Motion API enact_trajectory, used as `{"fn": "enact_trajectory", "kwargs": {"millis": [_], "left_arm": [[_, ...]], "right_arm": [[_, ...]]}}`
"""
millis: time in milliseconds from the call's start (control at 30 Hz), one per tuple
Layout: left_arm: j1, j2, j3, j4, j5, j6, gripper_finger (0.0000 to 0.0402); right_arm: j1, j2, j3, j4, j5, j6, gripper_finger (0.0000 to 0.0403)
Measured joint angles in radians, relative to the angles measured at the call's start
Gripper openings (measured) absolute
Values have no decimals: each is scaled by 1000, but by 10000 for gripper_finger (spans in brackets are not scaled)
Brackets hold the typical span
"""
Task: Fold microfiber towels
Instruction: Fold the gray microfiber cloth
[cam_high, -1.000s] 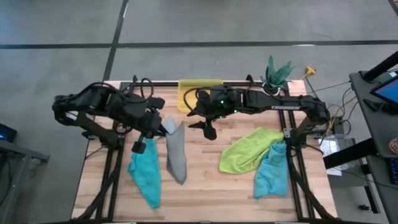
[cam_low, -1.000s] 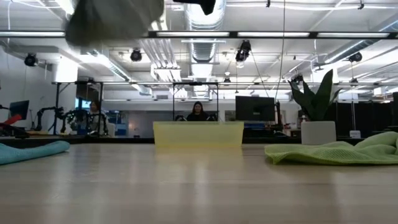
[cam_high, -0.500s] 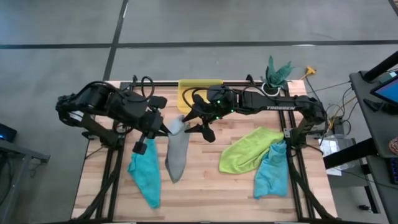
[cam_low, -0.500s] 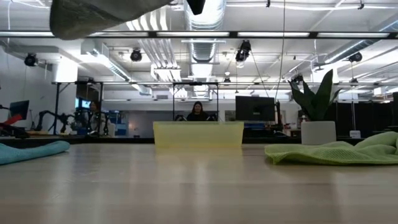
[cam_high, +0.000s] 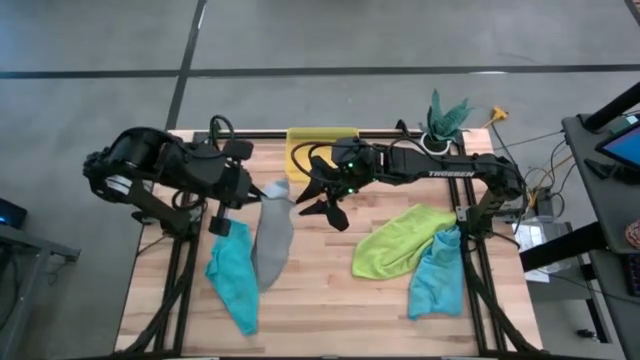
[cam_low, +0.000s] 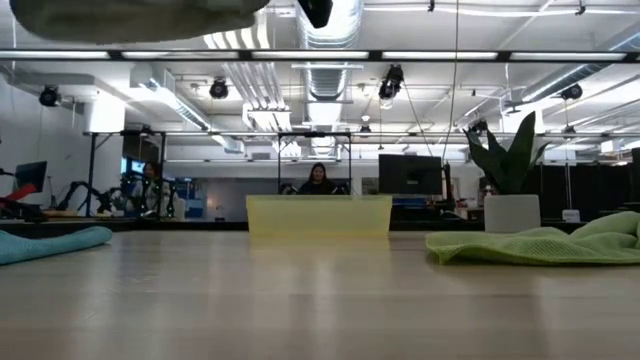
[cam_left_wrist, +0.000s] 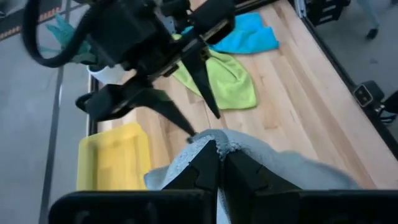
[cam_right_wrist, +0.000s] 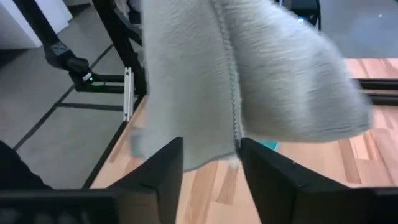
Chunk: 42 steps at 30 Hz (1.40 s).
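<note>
My left gripper (cam_high: 252, 190) is shut on the light grey towel (cam_high: 268, 235), which hangs above the table; only the towel's lower end shows in the low view (cam_low: 130, 15). My right gripper (cam_high: 322, 195) is open just right of the towel's held top. In the right wrist view its fingers (cam_right_wrist: 163, 177) stand on either side of the towel's hemmed edge (cam_right_wrist: 234, 106); I cannot tell if they touch it. One teal towel (cam_high: 232, 285) lies at the front left. The lime green towel (cam_high: 400, 240) and the second teal towel (cam_high: 437, 278) lie at the right. My left gripper pinches the grey towel's upper corner (cam_left_wrist: 214, 148) between its two fingers, at the hemmed edge. The fingers come slanting down from the table's left. The towel hangs slack below them, lifted clear of the table.
A yellow plastic bin (cam_high: 305, 150) stands at the far edge in the middle, just behind both grippers. A potted plant (cam_high: 445, 118) stands at the far right corner. Bare wood (cam_high: 320, 290) lies between the left teal towel and the lime green one.
My left gripper has gone up and a little toward the table's left and far edge, lifting the grey towel, whose lower end has swung left over the teal towel. My right gripper has barely moved, but has closed partway.
</note>
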Motion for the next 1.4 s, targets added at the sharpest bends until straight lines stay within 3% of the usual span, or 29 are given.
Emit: {"fn": "enact_trajectory", "kwargs": {"millis": [200, 467, 700, 933, 1400], "left_arm": [[0, 0, 8, 1, -4, 0, 0], [0, 3, 8, 36, -3, -1, 0], [0, 2, 28, 45, -15, 3, 0], [0, 3, 45, 45, -34, 20, 0], [0, 3, 44, 43, -36, 21, 0]], "right_arm": [[-19, 0, 0, 6, 5, -5, 115], [-35, 5, 0, 8, 82, -10, 140], [-35, 5, -1, 7, 84, -21, 154], [-34, 7, -17, 10, 29, -6, 133], [-35, 0, -12, 30, 26, 3, 96]]}}
